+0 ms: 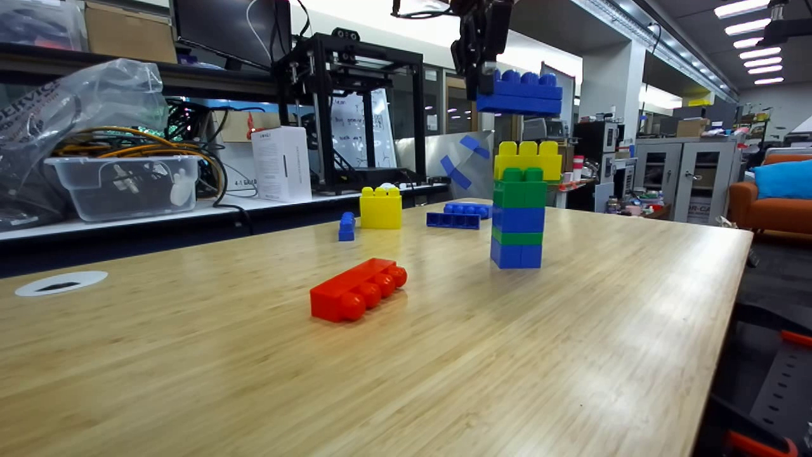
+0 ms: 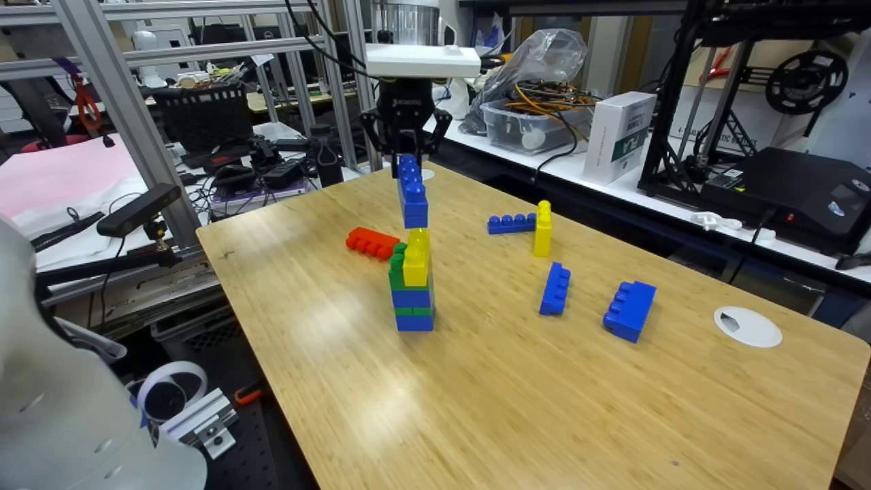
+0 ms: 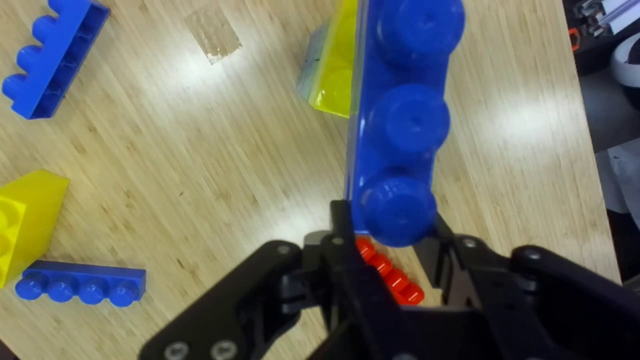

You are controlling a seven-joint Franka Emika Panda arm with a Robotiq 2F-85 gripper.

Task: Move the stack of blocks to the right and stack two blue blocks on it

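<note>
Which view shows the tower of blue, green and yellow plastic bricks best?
An exterior view: there the tower stands whole, large and uncovered. In an exterior view the tower looks smaller, its yellow top brick nearly end-on. The wrist view shows mainly part of that top, behind the held long blue studded plastic piece.

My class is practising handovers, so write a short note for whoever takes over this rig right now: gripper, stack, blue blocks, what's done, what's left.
The gripper: shut on a blue piece with a seam; one block or two joined, I can't tell.
The stack: upright on the table, below the blue piece, with a gap between.
Three loose blue blocks: lying on the table.
Done: blue piece gripped and raised. Whether the stack was moved right, I can't tell.
Left: probably lower the blue piece onto the stack; if it's only one block, add another.
</note>
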